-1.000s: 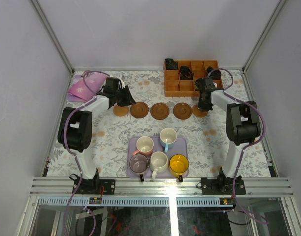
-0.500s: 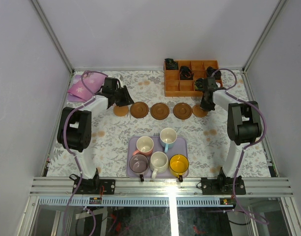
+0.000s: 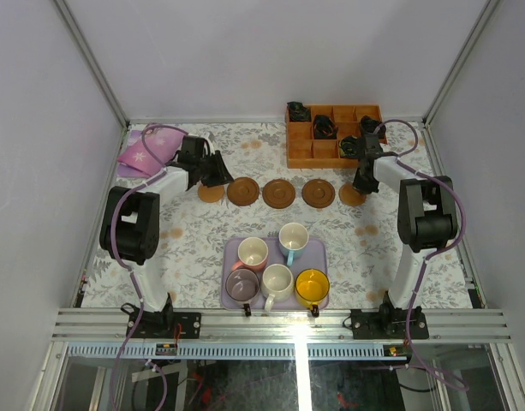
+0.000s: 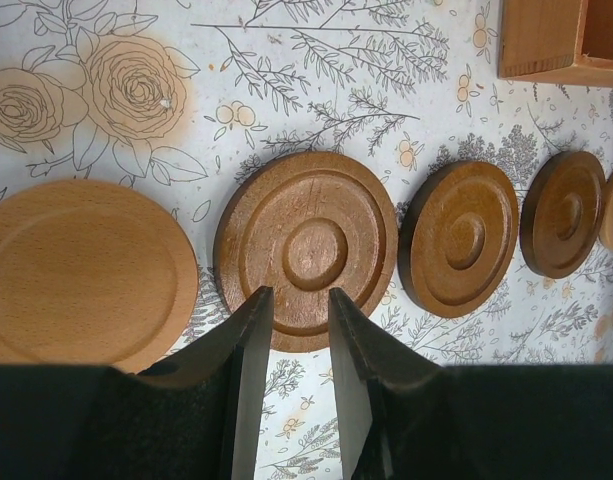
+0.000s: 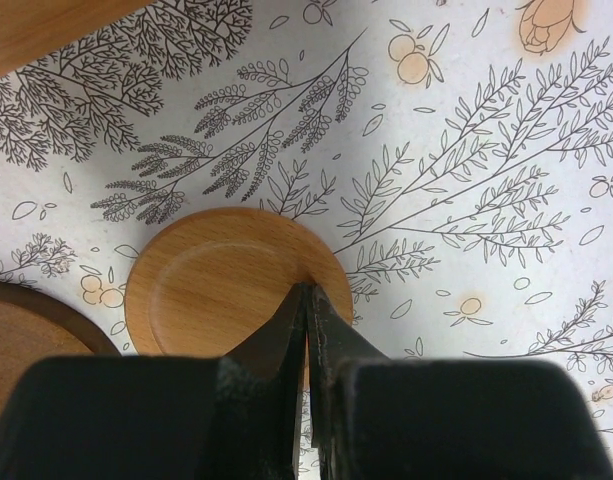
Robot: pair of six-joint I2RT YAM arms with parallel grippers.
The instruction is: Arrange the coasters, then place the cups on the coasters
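Five coasters lie in a row across the table: a pale one (image 3: 211, 193), three dark ones (image 3: 243, 191) (image 3: 279, 193) (image 3: 317, 192), and a pale one (image 3: 351, 195). My left gripper (image 3: 217, 169) is open, its empty jaws (image 4: 300, 295) hovering over the near rim of a dark coaster (image 4: 311, 240), with the pale coaster (image 4: 76, 270) beside it. My right gripper (image 3: 363, 180) is shut, its tips (image 5: 306, 290) at the rim of the right pale coaster (image 5: 216, 285). The pink (image 3: 253, 252), blue (image 3: 293, 237), purple (image 3: 242, 283), white (image 3: 277, 280) and yellow (image 3: 312, 285) cups stand together.
The cups stand on a lavender tray (image 3: 230, 254) near the front. An orange-brown compartmented box (image 3: 314, 161) holding dark items stands at the back right, just behind the right gripper. A pink cloth (image 3: 146, 150) lies at the back left.
My right gripper has shifted slightly to the right along the row's end, still shut. The left arm and the cups have not moved.
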